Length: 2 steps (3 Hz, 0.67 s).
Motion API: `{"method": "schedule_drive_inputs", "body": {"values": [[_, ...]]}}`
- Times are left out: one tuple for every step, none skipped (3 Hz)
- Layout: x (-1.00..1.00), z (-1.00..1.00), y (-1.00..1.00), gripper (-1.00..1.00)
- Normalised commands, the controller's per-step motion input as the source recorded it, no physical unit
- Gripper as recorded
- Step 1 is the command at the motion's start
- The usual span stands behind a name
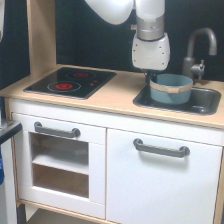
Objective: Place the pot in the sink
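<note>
While the arm stands over the basin, the pot (171, 88) sits upright inside the sink (207, 102), toward its 9 o'clock end. Pincer (151, 76) at the pot's 10 o'clock rim, mostly hidden; grip state cannot be told. Faucet (198, 47) at 1 o'clock.

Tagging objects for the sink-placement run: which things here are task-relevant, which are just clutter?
Task-relevant:
- pot, sitting in the basin
- sink
- claw, at the pot's rim; its fingers are hidden

Just there:
- stovetop
- faucet
- cabinet door
- oven window
</note>
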Motion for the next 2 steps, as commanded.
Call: {"method": "schedule_drive_inputs", "body": {"values": [[0.05,-0.32,0.1,0.0],[0.05,-0.29,0.09,0.12]]}}
